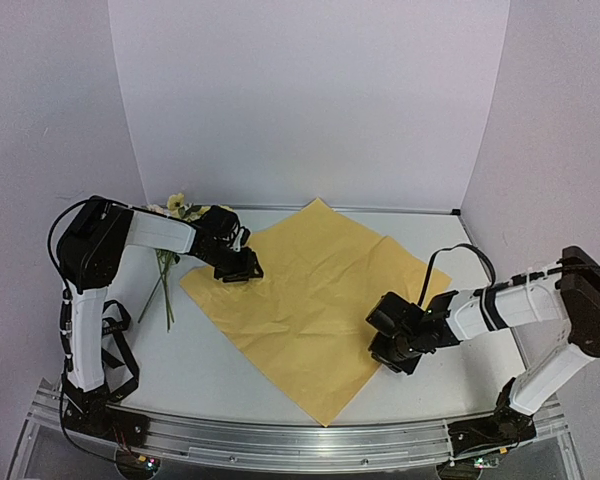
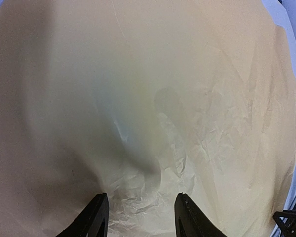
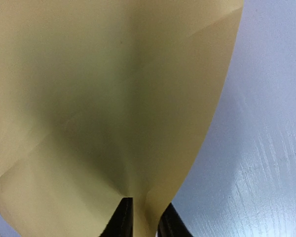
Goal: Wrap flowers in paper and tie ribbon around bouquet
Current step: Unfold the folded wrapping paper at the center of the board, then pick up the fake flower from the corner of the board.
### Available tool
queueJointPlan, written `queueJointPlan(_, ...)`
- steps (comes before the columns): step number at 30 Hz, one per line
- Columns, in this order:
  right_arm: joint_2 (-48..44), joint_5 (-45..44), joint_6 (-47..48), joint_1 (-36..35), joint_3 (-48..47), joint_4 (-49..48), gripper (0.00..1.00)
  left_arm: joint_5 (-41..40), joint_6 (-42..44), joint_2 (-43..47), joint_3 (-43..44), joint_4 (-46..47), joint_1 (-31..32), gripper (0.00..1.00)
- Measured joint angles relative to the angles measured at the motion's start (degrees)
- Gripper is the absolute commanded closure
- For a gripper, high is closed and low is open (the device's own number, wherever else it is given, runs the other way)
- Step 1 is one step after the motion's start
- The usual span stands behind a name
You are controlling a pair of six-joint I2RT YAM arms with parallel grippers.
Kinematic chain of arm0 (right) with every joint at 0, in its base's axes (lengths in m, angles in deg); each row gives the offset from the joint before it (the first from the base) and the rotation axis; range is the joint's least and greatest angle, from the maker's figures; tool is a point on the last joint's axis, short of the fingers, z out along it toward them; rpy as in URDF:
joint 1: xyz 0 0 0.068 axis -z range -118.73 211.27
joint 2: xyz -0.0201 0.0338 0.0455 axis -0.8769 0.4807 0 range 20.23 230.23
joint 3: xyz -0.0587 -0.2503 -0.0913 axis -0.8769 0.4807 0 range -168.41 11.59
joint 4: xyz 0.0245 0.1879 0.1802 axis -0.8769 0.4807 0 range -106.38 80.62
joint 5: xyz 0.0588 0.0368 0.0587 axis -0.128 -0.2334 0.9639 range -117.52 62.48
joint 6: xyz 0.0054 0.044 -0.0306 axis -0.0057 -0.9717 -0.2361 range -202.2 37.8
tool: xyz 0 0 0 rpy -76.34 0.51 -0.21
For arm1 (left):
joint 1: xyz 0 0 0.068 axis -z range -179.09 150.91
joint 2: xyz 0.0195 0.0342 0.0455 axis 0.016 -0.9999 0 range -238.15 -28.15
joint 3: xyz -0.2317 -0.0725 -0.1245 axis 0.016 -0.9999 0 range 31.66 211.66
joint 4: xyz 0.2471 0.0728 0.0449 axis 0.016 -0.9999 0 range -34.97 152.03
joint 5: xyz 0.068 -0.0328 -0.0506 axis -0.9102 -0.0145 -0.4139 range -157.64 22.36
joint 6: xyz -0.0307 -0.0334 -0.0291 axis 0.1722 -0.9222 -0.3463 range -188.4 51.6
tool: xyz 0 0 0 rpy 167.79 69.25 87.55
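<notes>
The paper [image 1: 320, 300] is a yellow-orange sheet lying flat as a diamond on the white table [image 1: 230, 370]. The flowers [image 1: 180, 208], pale yellow with thin green stems, lie off its left corner. My left gripper [image 1: 242, 268] hangs over that corner. In the left wrist view the left gripper [image 2: 140, 217] is open above crumpled paper [image 2: 148, 98]. My right gripper [image 1: 385, 352] sits at the sheet's right edge. In the right wrist view the right gripper [image 3: 144, 219] stands slightly open, with a raised fold of paper [image 3: 113, 98] in the narrow gap. The ribbon and the bouquet are in the top view.
Pale walls close in the table at the back and on both sides. A metal rail [image 1: 300, 445] runs along the near edge between the arm bases. Black cables [image 1: 120, 340] loop beside the left arm. Bare table [image 3: 266, 148] lies right of the paper's edge.
</notes>
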Motion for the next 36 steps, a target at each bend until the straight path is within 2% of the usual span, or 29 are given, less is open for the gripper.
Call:
queueJointPlan(2, -0.5, 0.0, -0.1, -0.1, 0.1, 0.0, 0.44, 0.1, 0.6, 0.0, 0.0, 0.0, 0.0, 0.50)
queueJointPlan(6, -3.3, -0.1, 1.9, -0.1, 0.6, 1.3, 0.20, 0.2, 2.1, 0.0, 0.4, -0.9, 0.0, 0.44)
queueJointPlan(8, -5.4, -0.4, 3.3, -0.1, 0.6, 2.5, 0.13, 0.4, 3.0, 0.1, 0.7, -1.7, 0.0, 0.40)
queueJointPlan(12, -9.7, -0.6, 7.5, -0.1, 0.2, 6.5, 0.04, 0.1, 3.6, 1.0, 0.9, -4.1, 0.0, 0.26)
queueJointPlan(16, -12.1, 1.2, 12.9, 0.8, -1.7, 10.4, 0.02, -3.5, 2.8, 5.0, 0.4, -7.3, 0.0, 0.17)
queueJointPlan(20, -12.7, 5.6, 18.2, 4.3, -2.9, 11.8, 0.02, -11.1, 0.4, 13.0, -0.8, -9.6, -1.3, 0.17)
queueJointPlan(25, -14.4, 10.2, 23.6, 9.2, -2.9, 13.2, 0.02, -18.5, -0.8, 22.5, -4.4, -10.8, -8.2, 0.19)
queueJointPlan(32, -18.5, 13.8, 28.2, 12.5, -2.7, 13.7, 0.02, -18.4, 2.6, 25.1, -12.3, -11.1, -21.7, 0.28)
queueJointPlan(36, -18.6, 15.0, 29.2, 13.3, -2.2, 13.9, 0.02, -15.7, 5.6, 22.4, -12.6, -10.7, -24.5, 0.29)
